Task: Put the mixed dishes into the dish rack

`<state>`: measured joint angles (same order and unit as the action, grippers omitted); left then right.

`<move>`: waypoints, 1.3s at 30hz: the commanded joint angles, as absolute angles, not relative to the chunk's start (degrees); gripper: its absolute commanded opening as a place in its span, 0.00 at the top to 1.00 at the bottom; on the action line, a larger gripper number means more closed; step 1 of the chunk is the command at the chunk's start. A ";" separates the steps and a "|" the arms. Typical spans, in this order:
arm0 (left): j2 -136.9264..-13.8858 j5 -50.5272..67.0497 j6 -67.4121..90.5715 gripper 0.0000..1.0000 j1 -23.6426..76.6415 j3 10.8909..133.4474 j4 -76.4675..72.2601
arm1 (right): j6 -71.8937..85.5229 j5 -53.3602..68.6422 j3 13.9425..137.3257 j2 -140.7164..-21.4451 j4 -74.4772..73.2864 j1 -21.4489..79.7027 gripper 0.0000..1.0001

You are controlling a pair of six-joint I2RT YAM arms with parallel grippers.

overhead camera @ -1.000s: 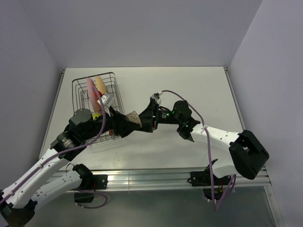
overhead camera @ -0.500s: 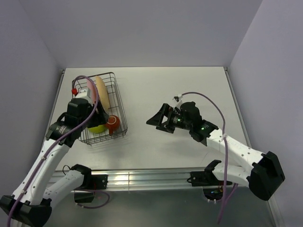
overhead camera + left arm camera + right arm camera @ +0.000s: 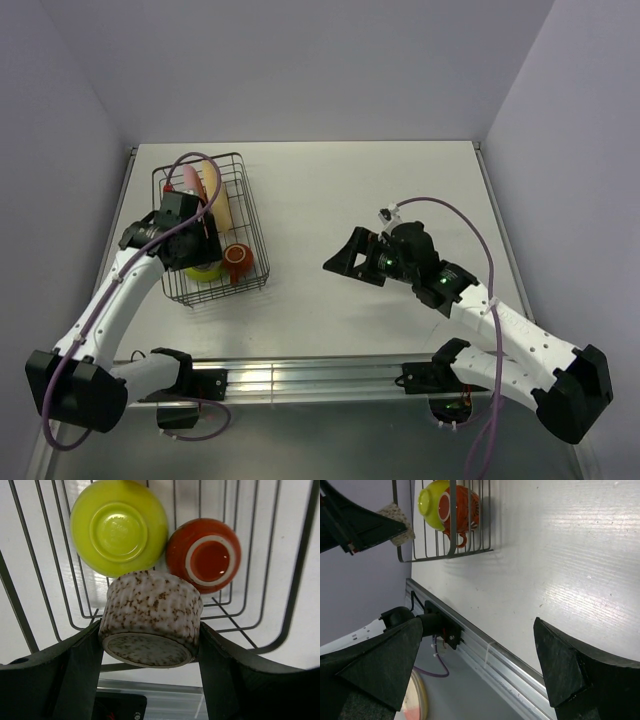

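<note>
Near edge: metal rail (image 3: 320,375) with both arm bases bolted on.

Right pincer (image 3: 345,258) hangs over bare desk (image 3: 400,190), well apart from the rack. Jaws are spread wide with nothing between them; the right wrist view shows only desk, metal rail and floor in the gap.

Left pincer (image 3: 150,645) is clenched on the speckled grey-beige cup (image 3: 150,615), one finger on each side of its wall. The cup is tipped, with a flat speckled face toward the wrist camera. It sits over the near end of the dish rack (image 3: 250,205). Can't tell whether it touches the wires. It's hidden under the arm in the top view.

Below the cup, on the rack floor at the near end:
- lime-green bowl (image 3: 118,527), upside down, foot ring up
- red-orange mug (image 3: 203,555), upside down, just beside the bowl on its right (handle shows only in the right wrist and top views)

Farther back in the rack, the yellow-orange plate (image 3: 225,212) and the pink plate (image 3: 187,180) stand on edge side by side, pink to the left. The left arm and its cable cover part of both.

All five dishes are in or over the rack.
</note>
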<state>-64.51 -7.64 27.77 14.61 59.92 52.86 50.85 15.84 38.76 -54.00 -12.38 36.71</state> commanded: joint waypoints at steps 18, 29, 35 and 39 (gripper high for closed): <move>-77.17 -8.08 26.80 1.00 14.24 58.80 53.61 | 47.29 15.55 38.76 -51.41 -14.24 35.68 0.00; -83.23 -12.04 31.02 1.00 16.87 58.27 55.46 | 46.50 17.49 38.06 -53.35 -12.75 35.33 0.00; -86.57 -13.70 31.99 0.75 16.87 59.50 56.60 | 45.97 17.67 37.00 -53.35 -12.66 34.98 0.00; -86.22 -15.99 32.69 0.16 16.87 59.77 57.13 | 45.44 17.67 36.65 -53.61 -12.66 34.98 0.00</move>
